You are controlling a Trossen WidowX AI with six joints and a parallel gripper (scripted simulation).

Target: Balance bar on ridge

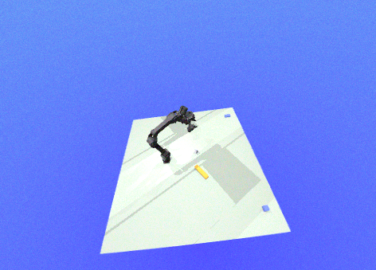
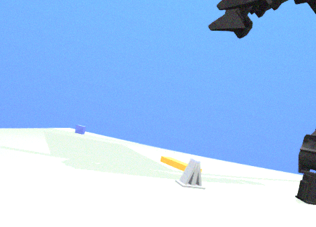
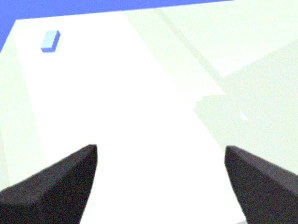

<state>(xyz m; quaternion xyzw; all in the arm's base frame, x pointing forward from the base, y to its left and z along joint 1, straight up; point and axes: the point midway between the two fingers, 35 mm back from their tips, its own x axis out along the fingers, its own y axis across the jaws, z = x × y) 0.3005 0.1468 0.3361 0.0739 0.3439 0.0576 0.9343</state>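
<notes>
The orange bar (image 1: 201, 172) (image 2: 173, 163) lies flat on the table, with nothing on it. The grey ridge (image 1: 196, 151) (image 2: 190, 173) stands upright on its thin base, a short way from the bar, and carries nothing. In the exterior view it hides part of the bar. My gripper (image 1: 195, 123) (image 2: 213, 17) (image 3: 161, 152) is open and empty, high above the table and away from both bar and ridge. The bar is not visible in the wrist view; only a small grey edge shows at its bottom right.
One small blue block (image 1: 227, 115) lies near the table's far right corner, another blue block (image 1: 265, 208) near the right front. A blue block also shows in the exterior view (image 2: 80, 129) and the wrist view (image 3: 50, 41). The arm's base stands left of the ridge in the top view.
</notes>
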